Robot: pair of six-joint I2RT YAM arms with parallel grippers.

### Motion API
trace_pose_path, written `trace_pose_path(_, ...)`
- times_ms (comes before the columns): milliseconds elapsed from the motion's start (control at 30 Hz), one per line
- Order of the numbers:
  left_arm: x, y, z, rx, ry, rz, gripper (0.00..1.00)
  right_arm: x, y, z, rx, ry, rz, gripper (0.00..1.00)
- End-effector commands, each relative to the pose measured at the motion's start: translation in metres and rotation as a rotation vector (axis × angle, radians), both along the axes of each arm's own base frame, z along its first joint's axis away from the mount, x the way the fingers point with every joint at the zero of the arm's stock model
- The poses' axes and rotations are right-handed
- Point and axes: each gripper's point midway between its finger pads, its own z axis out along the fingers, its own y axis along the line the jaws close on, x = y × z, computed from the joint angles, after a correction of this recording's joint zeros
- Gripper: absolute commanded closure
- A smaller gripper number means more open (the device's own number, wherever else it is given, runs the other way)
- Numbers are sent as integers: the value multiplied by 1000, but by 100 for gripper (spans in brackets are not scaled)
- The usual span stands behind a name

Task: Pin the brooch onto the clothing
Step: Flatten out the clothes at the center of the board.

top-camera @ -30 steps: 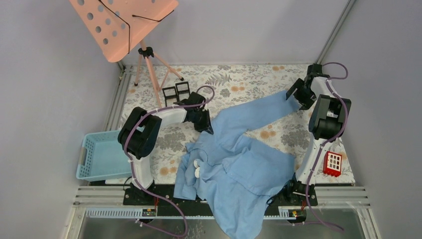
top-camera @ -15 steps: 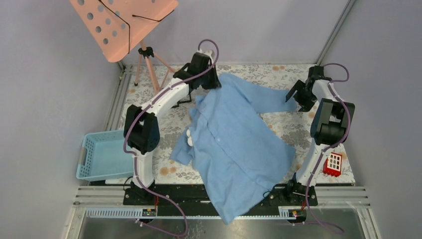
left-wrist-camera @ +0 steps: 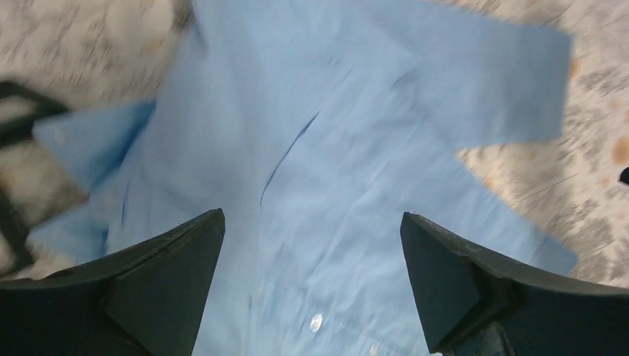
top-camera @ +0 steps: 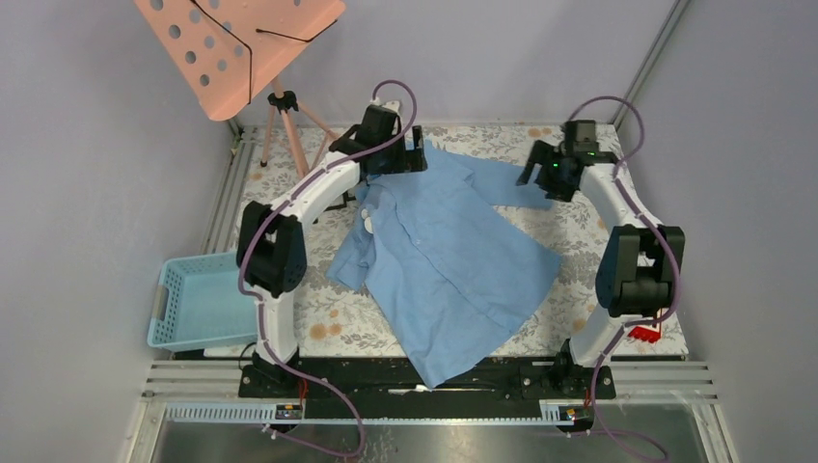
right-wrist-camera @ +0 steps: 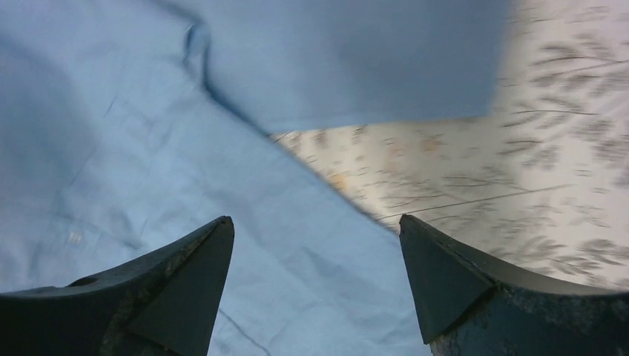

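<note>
Left end effector (left-wrist-camera: 313,216): jaws spread wide with nothing between them; it hovers over the far, collar end of the shirt (top-camera: 453,260).
Brooch: not surely seen; a small white thing (top-camera: 368,220) sits at the shirt's left edge, just on the near side of the left end effector.
Shirt: spread on the counter (top-camera: 323,323) between the arms; long axis runs from collar, far left, to hem at the near edge.
Right end effector (right-wrist-camera: 317,219): jaws wide, empty, above the far sleeve's end.
Nearer arm: probably the left.
</note>
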Motion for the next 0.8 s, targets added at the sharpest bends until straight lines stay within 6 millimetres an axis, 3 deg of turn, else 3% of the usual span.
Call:
trace_pose_path(0, -31, 47, 51, 50, -85, 127, 1, -6, 57, 19, -28, -37, 149, 10)
trace_pose_path(167, -85, 94, 51, 70, -56, 236, 1, -40, 77, 5, -53, 15, 154, 11)
trace_pose_path(300, -130, 117, 51, 59, -46, 259, 1, -75, 83, 6, -94, 9, 180, 11)
trace_pose_path(400, -164, 134, 37, 62, 16, 302, 1, -102, 99, 4, -70, -7, 207, 11)
trace_pose_path(500, -203, 151, 9, 67, 107, 350, 1, -125, 109, -4, -73, -6, 221, 10)
trace_pose_path(633, -246, 176, -17, 73, 173, 445, 1, -144, 110, -15, -67, 0, 219, 10)
trace_pose_path(767, -271, 194, -43, 104, 220, 509, 7, -152, 111, -15, -44, -12, 215, 10)
